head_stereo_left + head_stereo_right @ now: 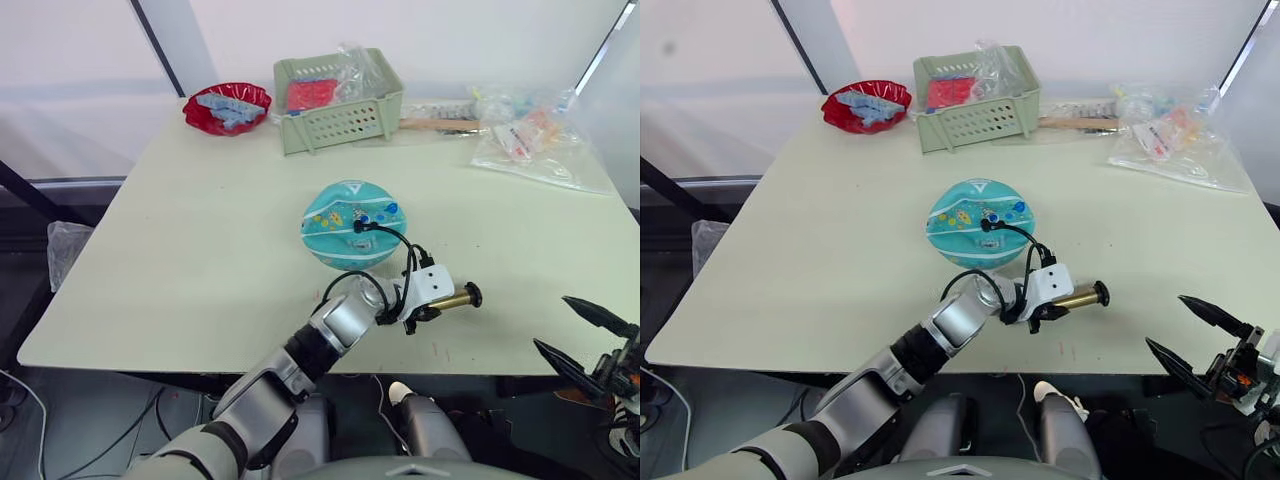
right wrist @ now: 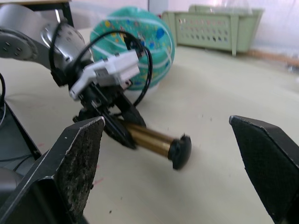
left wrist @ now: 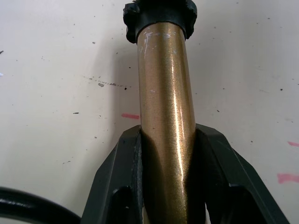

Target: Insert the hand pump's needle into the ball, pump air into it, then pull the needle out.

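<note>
Pump (image 1: 452,299) clamped in left pincer (image 1: 418,312) on surface (image 1: 180,250), hose running to ball (image 1: 345,222); right pincer (image 1: 585,337) spread wide, empty.

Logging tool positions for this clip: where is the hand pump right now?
In the left eye view, the hand pump lies on the table near its front edge, just in front of the ball, clamped in the left gripper.

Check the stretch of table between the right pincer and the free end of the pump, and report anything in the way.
Nothing visible stands between them. The right pincer is open off the table's near right edge, facing the hand pump's black end cap across bare table. The left pincer grips the pump's other end, next to the ball.
</note>
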Motion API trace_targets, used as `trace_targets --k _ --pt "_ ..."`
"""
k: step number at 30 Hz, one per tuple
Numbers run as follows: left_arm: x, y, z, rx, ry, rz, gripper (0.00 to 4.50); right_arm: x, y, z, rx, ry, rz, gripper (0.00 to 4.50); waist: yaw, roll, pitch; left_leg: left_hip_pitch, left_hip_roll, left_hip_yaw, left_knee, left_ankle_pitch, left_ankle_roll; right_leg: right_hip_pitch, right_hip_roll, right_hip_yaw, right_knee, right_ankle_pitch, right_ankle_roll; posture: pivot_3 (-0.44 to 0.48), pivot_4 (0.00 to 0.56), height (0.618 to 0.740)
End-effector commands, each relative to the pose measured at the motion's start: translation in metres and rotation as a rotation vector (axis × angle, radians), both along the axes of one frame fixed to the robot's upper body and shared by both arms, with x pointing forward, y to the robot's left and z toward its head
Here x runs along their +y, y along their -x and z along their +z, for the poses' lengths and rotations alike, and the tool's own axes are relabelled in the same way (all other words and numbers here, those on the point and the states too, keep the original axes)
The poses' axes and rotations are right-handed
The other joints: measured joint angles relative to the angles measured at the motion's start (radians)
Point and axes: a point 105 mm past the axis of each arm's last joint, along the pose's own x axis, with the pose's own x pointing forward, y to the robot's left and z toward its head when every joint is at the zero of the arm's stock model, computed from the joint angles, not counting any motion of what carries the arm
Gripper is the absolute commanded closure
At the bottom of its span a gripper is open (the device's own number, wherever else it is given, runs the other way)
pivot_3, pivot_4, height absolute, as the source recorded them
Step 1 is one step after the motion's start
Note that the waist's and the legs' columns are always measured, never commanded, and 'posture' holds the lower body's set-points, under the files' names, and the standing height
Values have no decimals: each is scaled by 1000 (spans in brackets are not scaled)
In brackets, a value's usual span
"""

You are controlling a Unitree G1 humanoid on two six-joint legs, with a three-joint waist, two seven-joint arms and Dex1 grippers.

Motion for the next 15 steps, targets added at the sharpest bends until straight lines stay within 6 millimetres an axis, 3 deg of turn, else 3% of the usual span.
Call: trace_targets --k 1,7,10,15 --pt "-1 2 18 -20 73 -19 3406 4 -4 8 -12 -12 -16 0 -3 0 0 0 0 0 0 0 0 0 0 0 0 0 0 0 150 736" --pt "6 9 40 -34 209 -59 3406 13 -14 16 13 -144 -104 0 -1 1 0 0 1 -1 0 0 0 0 0 0 0 0 0 0 150 736" --pt "10 13 51 -39 270 -89 3406 23 -18 10 94 -150 -123 0 1 1 0 -1 0 -1 0 0 0 0 0 0 0 0 0 0 150 736" --pt "19 12 67 -49 381 -75 3406 45 -34 29 97 -322 -150 0 -2 0 0 -1 0 -1 0 0 0 0 0 0 0 0 0 0 150 736"
